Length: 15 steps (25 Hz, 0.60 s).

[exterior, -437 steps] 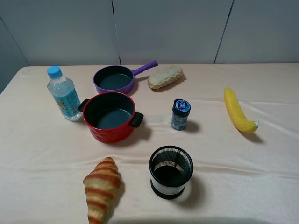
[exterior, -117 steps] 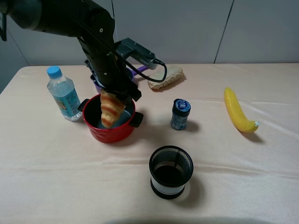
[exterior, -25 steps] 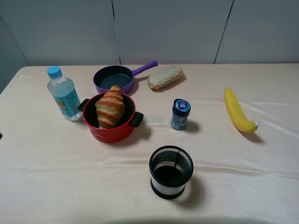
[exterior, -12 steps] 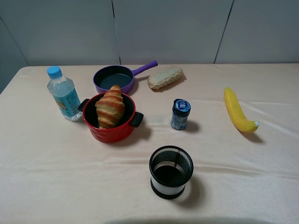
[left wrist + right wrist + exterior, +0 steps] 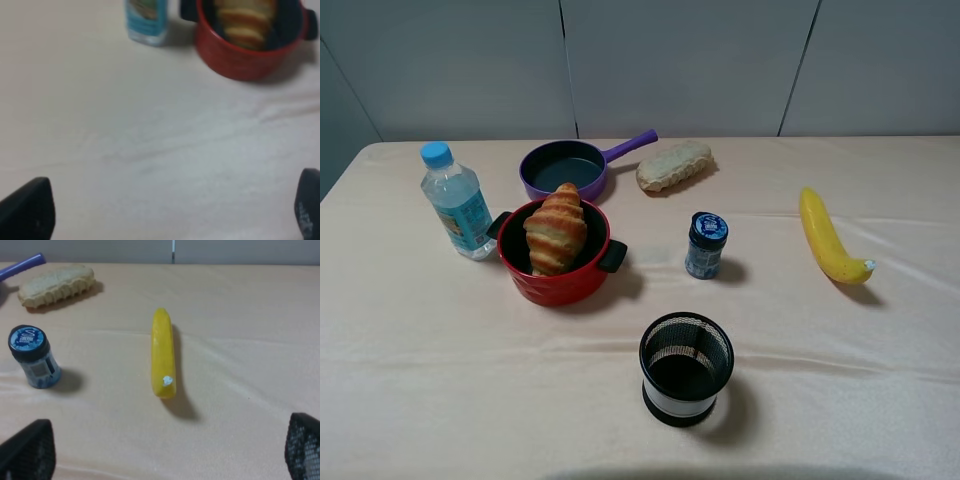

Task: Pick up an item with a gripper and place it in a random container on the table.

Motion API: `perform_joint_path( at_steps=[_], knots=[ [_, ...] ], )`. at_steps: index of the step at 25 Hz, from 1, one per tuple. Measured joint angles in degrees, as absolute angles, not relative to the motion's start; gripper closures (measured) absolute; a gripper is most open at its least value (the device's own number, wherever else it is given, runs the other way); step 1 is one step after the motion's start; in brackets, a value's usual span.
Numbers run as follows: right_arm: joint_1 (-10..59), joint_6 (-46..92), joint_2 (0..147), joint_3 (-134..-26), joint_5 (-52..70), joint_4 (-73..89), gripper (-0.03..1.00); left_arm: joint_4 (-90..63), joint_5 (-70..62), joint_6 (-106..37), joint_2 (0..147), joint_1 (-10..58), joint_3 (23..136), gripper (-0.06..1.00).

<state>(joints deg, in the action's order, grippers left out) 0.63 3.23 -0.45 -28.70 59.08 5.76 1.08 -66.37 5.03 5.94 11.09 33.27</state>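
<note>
The golden-brown striped croissant lies in the round red pot at the left middle of the table, leaning on the pot's far rim. The left wrist view shows the pot with the croissant inside, well ahead of my left gripper. That gripper is open and empty, high over bare cloth. My right gripper is open and empty too, with its fingertips wide apart. Neither arm shows in the exterior high view.
A water bottle stands left of the pot and a purple long-handled pan behind it. A pale bread loaf, a small dark jar, a yellow banana and a black mesh cup stand around.
A dark sliver of the left arm at the left edge of the exterior view earlier is gone. The croissant and the pot have not moved.
</note>
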Motion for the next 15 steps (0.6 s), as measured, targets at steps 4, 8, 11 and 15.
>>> perform_joint_path(
  at_steps=[4,8,11,15],
  knots=[
    [0.6,3.2,-0.4,-28.7,59.1,5.8,0.27,1.4,-64.0,3.6,2.0,6.4,30.6,-0.03],
    [0.6,3.2,-0.4,-28.7,59.1,5.8,0.27,1.4,-61.5,-0.7,-0.1,3.1,28.5,-0.03],
    [0.6,3.2,-0.4,-28.7,59.1,5.8,0.27,1.3,-60.7,-2.2,-0.1,2.6,28.4,-0.03],
    [0.6,3.2,-0.4,-28.7,59.1,5.8,0.27,1.3,-60.6,-2.6,-0.1,2.5,28.4,-0.03]
  ],
)
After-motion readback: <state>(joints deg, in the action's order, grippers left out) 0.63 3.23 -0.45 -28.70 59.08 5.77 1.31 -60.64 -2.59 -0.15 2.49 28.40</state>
